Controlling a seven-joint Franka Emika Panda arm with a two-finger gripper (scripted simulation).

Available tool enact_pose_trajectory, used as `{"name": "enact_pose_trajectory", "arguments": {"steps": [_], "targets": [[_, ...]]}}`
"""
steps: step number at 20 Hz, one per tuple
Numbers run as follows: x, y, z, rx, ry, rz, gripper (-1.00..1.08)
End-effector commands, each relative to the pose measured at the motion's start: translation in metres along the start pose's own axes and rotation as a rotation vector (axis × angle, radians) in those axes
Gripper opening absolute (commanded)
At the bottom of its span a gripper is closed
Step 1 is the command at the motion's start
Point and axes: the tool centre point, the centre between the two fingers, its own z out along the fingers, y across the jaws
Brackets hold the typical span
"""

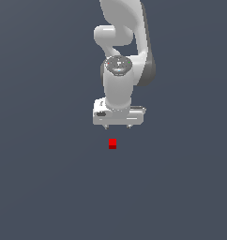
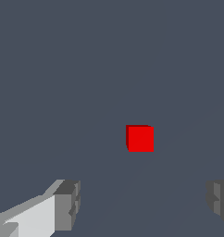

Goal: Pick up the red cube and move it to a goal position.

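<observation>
A bare simulated scene: a flat, featureless slate-grey ground (image 1: 40, 187) with flatly rendered shapes.

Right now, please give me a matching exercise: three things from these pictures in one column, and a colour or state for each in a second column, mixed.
Column one:
1. red cube
2. pincer
3. floor

Column two:
A. open, holding nothing
B. plain dark grey-blue
C. lies apart from the fingers, not gripped

Pairs: 1-C, 2-A, 3-B
</observation>
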Motion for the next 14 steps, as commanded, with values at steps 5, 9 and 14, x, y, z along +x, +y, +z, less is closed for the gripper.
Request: {"name": "enact_pose_trajectory", "arguments": {"steps": [5,9,14], "targets": [[0.000,0.001,0.005,0.000,0.001,0.000,1.00],[0.001,0.003,0.019,-0.003,0.004,0.000,1.00],[0.002,0.009,0.052,-0.007,0.009,0.000,1.00]]}}
